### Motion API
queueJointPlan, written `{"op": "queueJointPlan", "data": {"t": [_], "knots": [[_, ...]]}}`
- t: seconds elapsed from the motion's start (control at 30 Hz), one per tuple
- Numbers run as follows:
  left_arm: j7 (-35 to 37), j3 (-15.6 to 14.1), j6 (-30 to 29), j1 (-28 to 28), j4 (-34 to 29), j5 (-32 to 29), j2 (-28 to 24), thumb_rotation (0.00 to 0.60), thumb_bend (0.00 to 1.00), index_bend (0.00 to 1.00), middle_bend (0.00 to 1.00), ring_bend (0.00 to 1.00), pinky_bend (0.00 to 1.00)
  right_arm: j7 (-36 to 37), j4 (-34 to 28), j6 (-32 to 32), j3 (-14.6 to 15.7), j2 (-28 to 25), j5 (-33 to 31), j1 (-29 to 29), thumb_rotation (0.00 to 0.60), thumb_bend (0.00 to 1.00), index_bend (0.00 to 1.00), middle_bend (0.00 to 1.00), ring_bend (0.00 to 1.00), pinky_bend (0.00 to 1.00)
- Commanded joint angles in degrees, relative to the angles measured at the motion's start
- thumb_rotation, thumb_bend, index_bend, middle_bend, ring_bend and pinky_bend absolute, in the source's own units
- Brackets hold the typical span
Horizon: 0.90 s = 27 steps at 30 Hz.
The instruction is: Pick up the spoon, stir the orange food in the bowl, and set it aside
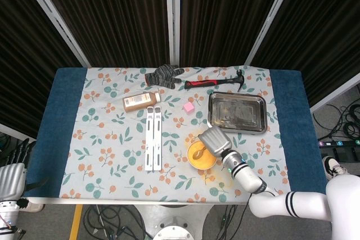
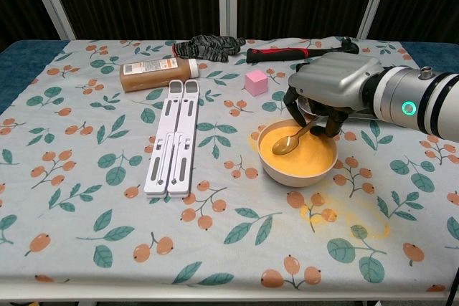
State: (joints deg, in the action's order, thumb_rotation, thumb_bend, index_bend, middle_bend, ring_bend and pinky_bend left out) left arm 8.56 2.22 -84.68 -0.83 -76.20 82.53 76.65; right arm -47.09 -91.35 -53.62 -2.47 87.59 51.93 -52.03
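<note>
The right hand (image 2: 331, 91) pinches one spoon (image 2: 292, 140) by its handle, its tip in the orange food of the single bowl (image 2: 297, 153), near the counter's (image 1: 67, 122) front right. A white folding stand lies left of the bowl. The left hand (image 1: 11, 179) hangs off the left edge; its fingers are open.

Spoon (image 2: 292, 140) handle hidden under right robot hand (image 2: 331, 85); tray (image 2: 356, 115) in plain view.
</note>
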Motion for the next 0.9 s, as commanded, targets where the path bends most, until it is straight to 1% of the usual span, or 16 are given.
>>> {"op": "queueJointPlan", "data": {"t": [0.03,0.2,0.4,0.6,0.77,0.9], "knots": [[0.0,0.0,0.0,0.0,0.0,0.0,0.0,0.6,0.0,0.12,0.09,0.08,0.12,-1.2,-0.1,-1.9,1.0,-0.3,3.2,0.1,0.6,0.32,0.63,0.97,1.0,1.0],[0.0,-0.1,0.1,-0.1,0.0,0.2,0.2,0.6,0.0,0.12,0.09,0.08,0.12,-5.9,0.5,-5.1,3.0,-1.1,9.3,0.0,0.6,0.32,0.65,0.97,1.0,1.0],[0.1,0.0,-0.1,-0.1,0.0,0.3,0.3,0.6,0.0,0.12,0.09,0.08,0.12,-12.9,2.8,-6.1,5.2,-1.9,14.9,-0.9,0.6,0.32,0.67,0.97,0.99,1.0],[0.3,-0.2,-0.1,0.2,0.1,0.2,0.3,0.6,0.0,0.12,0.09,0.08,0.12,-17.3,5.2,-5.0,6.5,-1.6,17.6,-1.4,0.6,0.33,0.69,0.97,0.99,1.0],[0.4,-0.2,0.0,0.1,0.2,0.3,0.4,0.6,0.0,0.12,0.09,0.08,0.12,-19.3,7.2,-4.3,6.6,-0.2,18.8,-1.4,0.6,0.33,0.72,0.97,0.99,1.0],[0.7,-0.2,0.0,0.3,0.5,0.1,0.6,0.6,0.0,0.12,0.09,0.08,0.12,-21.6,8.7,-3.4,6.4,1.6,19.3,-1.6,0.6,0.33,0.72,0.97,0.99,1.0]]}}
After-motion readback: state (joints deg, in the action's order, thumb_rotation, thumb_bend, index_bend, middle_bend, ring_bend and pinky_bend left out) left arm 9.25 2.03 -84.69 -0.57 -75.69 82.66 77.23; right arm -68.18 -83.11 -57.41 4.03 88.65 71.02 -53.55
